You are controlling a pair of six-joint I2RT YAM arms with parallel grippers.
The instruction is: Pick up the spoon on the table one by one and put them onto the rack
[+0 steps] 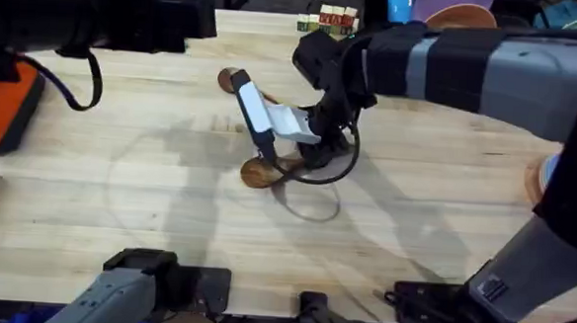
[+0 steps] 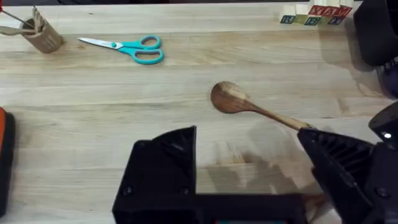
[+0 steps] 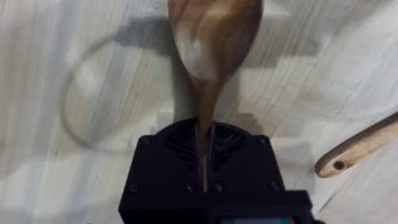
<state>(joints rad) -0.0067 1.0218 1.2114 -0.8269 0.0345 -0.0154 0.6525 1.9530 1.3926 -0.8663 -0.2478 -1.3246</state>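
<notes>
Pale plank table carries two wooden spoons near its middle. Reaching across it, the right pincer is pinching the handle of one spoon, bowl pointing away from the fingers. Just beside it lies the second spoon, flat on the table. Left pincer hangs spread above that spoon's handle. Teal-handled scissors lie well beyond.

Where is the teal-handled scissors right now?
In the left wrist view, the scissors lie flat on the table, beside the small wooden utensil cup, apart from the nearest spoon.
</notes>
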